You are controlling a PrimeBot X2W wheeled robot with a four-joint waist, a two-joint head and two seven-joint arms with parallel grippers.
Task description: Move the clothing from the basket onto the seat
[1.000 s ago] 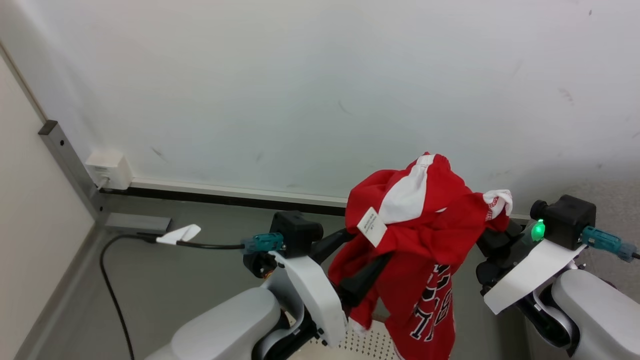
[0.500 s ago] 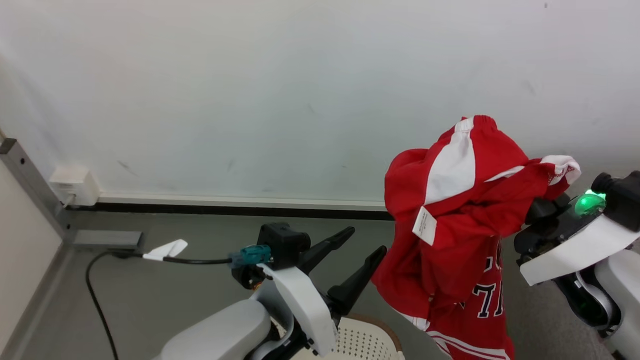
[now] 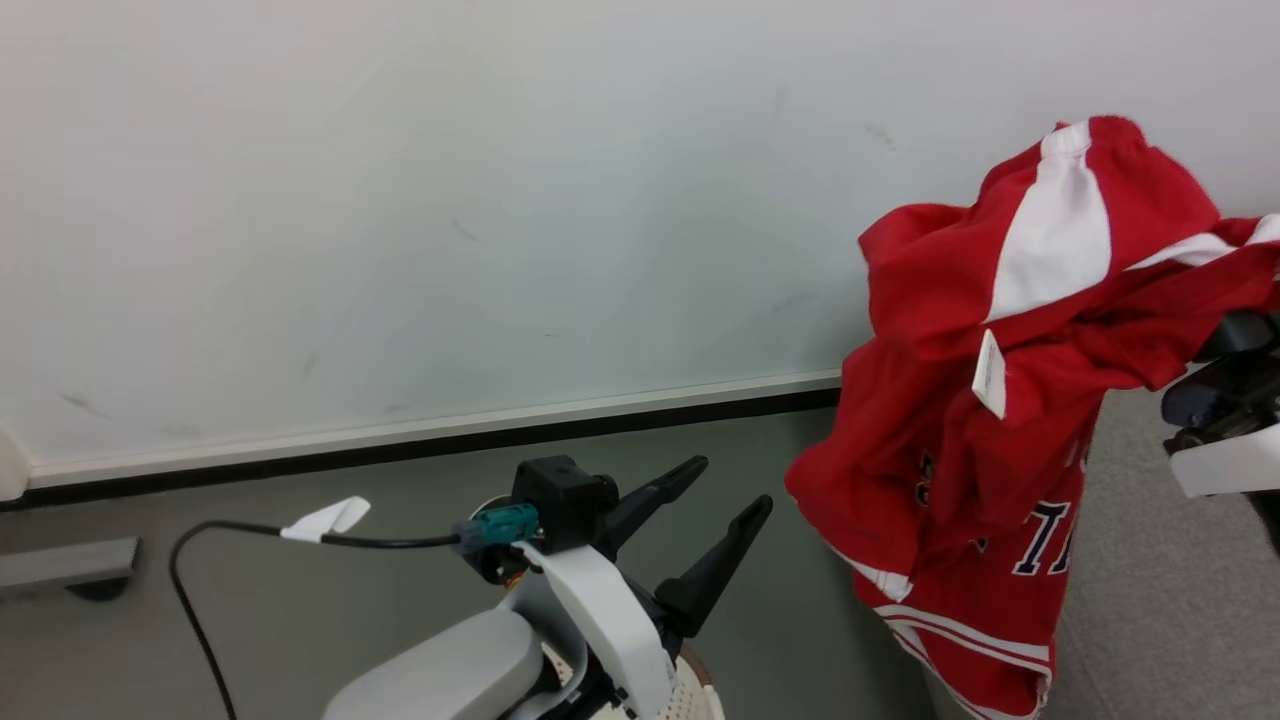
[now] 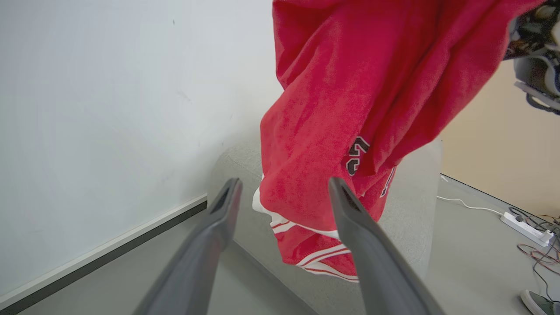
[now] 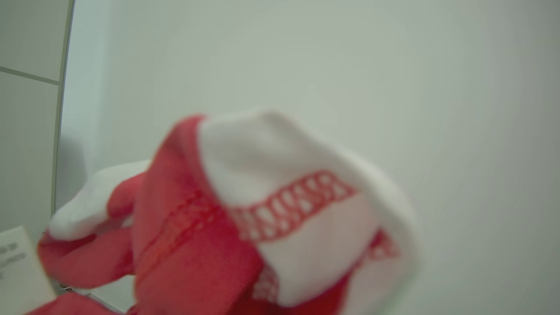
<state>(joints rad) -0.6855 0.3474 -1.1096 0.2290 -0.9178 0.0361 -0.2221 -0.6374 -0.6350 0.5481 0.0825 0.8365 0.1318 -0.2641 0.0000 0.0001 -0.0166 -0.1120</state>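
Reference object: the jersey (image 3: 1010,400).

1. Jersey. The red jersey hangs clear in the air, bunched at the top and draped over the right gripper (image 3: 1215,385). A white tag (image 3: 988,374) shows on its front fold, with dark numerals lower down. In the right wrist view, its white-trimmed upper edge (image 5: 280,210) sits blurred directly ahead of the camera.

2. Right gripper. The fingers are buried under the jersey's top fold, and the jaws are clamped on the fabric, carrying the jersey.

3. Left gripper (image 3: 732,482). It stands just left of the jersey, apart from it, jaws spread wide with nothing between them. In the left wrist view the jersey hangs beyond both fingers (image 4: 345,205).

4. Seat (image 4: 415,197). The grey upholstery lies behind and below the jersey's striped lower hem.

5. Basket (image 3: 692,698). A perforated edge shows well below and left of the jersey, under the left arm.
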